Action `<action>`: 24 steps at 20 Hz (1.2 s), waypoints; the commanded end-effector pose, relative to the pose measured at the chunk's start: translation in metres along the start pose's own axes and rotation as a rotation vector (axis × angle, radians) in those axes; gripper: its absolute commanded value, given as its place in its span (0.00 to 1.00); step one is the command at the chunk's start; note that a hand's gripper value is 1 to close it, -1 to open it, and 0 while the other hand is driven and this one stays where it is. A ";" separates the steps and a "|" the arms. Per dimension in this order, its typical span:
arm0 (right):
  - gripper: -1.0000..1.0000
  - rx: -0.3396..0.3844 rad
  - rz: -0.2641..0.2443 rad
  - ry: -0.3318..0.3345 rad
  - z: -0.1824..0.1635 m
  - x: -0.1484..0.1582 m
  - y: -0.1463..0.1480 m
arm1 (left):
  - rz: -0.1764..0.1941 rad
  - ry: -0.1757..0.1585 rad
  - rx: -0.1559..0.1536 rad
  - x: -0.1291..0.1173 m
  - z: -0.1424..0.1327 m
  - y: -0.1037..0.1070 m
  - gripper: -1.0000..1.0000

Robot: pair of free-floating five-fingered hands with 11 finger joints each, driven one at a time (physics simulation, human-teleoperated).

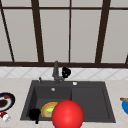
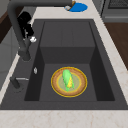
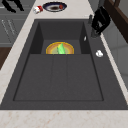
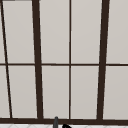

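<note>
My right hand point(image 1: 66, 72) hovers just right of the dark faucet point(image 1: 56, 71) at the back of the sink; it also appears beside the faucet column as the hand point(image 2: 26, 26) and the hand point(image 3: 100, 19), and its top edge point(image 4: 66, 126) peeks up under the window. My left hand point(image 1: 34, 114) floats at the sink's front left corner with its fingers relaxed and holding nothing, and shows as the hand point(image 3: 12, 5) out over the floor. In the left basin lies a yellow-rimmed plate point(image 2: 77, 87) with a green and yellow corn cob point(image 2: 67, 79) on it.
A big red ball point(image 1: 67, 115) sits low in the front view, covering part of the dark sink point(image 1: 90, 100). On the left counter are a dark plate point(image 1: 5, 101) and a red-and-white can point(image 1: 5, 116). A blue plate point(image 1: 125, 105) lies on the right counter. A small white thing point(image 3: 99, 53) rests on the sink's back ledge.
</note>
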 end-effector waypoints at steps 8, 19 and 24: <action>1.00 0.014 -0.088 0.263 0.017 0.044 0.001 | 0.000 0.000 0.000 0.000 0.000 0.000 0.50; 1.00 -0.107 -0.265 0.691 0.014 0.073 0.008 | 0.000 0.000 0.000 0.000 0.000 0.000 0.50; 1.00 -0.152 -0.291 0.776 0.010 0.080 0.012 | 0.000 0.000 0.000 0.000 0.000 0.000 0.50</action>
